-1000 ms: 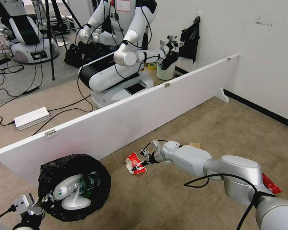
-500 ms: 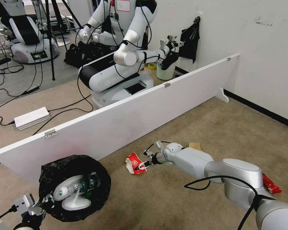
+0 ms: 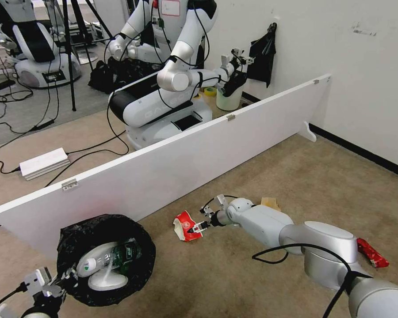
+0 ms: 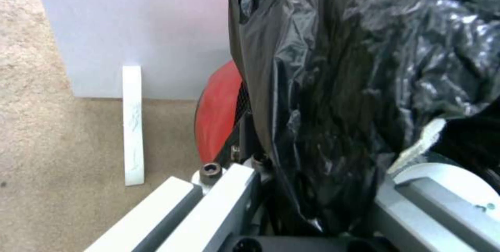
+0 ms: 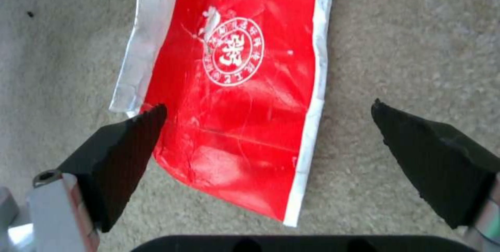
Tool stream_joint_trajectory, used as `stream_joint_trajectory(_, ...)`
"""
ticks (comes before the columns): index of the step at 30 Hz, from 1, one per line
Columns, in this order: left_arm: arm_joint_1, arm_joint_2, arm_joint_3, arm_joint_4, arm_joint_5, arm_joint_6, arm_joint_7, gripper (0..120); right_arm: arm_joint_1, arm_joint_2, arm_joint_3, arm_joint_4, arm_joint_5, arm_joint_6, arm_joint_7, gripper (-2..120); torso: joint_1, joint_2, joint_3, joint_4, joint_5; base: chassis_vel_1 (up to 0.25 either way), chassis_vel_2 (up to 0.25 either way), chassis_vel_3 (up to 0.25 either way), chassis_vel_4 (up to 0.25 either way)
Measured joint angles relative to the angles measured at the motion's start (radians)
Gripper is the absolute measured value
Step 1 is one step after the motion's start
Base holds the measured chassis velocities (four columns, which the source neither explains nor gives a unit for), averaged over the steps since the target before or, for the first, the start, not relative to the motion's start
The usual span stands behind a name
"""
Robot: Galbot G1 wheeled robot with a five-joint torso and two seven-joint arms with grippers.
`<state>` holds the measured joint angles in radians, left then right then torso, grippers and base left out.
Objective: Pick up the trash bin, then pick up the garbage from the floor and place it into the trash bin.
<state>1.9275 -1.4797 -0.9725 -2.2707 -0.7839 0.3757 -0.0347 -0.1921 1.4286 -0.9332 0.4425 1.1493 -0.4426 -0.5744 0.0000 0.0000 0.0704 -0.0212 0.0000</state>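
Right gripper jaws spread wide over flattened red-and-white paper cup on carpet; left gripper clenched on black-lined red trash bin rim, near left.

Own body: two arms, silver-grey shells, dark-tipped grippers.

My right arm: smooth silver-grey casings, rounded joint housings, a flat oval cap on the elbow, one black cable looping beside it and a thinner black lead arcing over the wrist. My right gripper: two wedge-shaped black fingers with ribbed faces, bolted to pale metal mounts, a black rounded base between them. My left gripper: white box-shaped camera block, dark body, a thin black cable trailing away. Close up, its white slab-shaped bars, a dark socket-head screw and a grey rounded housing.
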Motion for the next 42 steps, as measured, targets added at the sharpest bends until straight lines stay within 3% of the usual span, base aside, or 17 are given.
stream_joint_trajectory(23, -0.002, -0.001, 0.000, 0.014, 0.002, -0.012, 0.011, 0, 0.023, 0.073, 0.025, -0.086, -0.103, 0.007, -0.052, 100, 0.000, 0.000, 0.000, 0.0000, 0.0000, 0.000, 0.000, 0.000, 0.000)
stream_joint_trajectory(42, -0.018, 0.006, -0.003, 0.023, 0.000, -0.003, 0.010, 0, 0.014, 0.044, 0.034, -0.030, -0.096, 0.027, -0.088, 100, 0.000, 0.000, 0.000, 0.0000, 0.0000, 0.000, 0.000, 0.000, 0.000)
